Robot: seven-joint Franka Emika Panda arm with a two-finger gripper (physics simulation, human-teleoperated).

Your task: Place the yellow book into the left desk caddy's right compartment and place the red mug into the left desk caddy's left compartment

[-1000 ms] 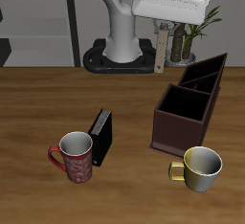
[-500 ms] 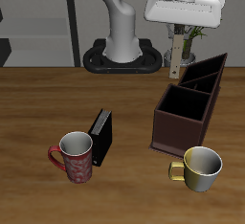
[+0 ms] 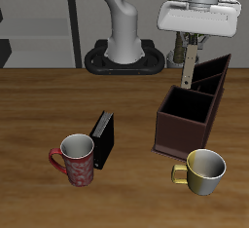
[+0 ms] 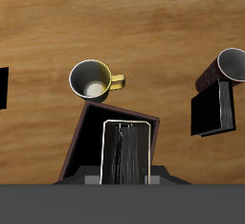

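Hanging from the gripper (image 3: 191, 49), the yellow book (image 3: 190, 64) sits pinched by its upper edge between the jaws, upright and edge-down, directly above the left desk caddy (image 3: 190, 110). In the wrist view the book (image 4: 125, 152) fills the space below the jaws, with the right compartment (image 4: 115, 123) apparently under it, though the book hides most of the opening. It looks thin, light and fairly stiff, so an edge grip suits it. The red mug (image 3: 78, 159) stands well away from the jaws; its rim or handle offers the best hold.
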